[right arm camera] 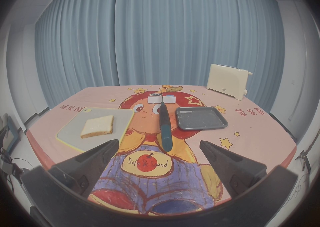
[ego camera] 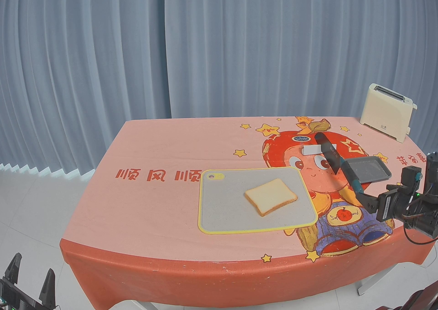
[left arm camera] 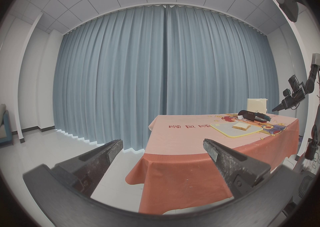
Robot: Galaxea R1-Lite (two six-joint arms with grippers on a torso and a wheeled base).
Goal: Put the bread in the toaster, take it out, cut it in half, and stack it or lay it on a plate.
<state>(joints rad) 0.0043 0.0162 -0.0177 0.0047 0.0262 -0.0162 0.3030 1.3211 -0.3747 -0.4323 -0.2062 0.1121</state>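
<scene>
Jaws of right gripper (right arm camera: 158,143) wide apart, empty, knife (right arm camera: 165,124) just ahead; left gripper (left arm camera: 162,142) jaws equally wide, empty.

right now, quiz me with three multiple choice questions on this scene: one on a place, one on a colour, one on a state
1. Where is the bread slice?
A. in the toaster
B. on the cutting board
C. on the tray

2. What colour is the knife handle?
A. teal
B. white
C. orange

3. What state is the right gripper in?
A. shut on the knife
B. shut on the bread
C. open, holding nothing

Answers:
1. B: the slice lies flat on the cutting board, apart from the toaster and the tray.
2. A: the right wrist view shows a teal handle behind a dark blade.
3. C: its fingers are spread wide, with clear gaps on either side of the knife handle.
</scene>
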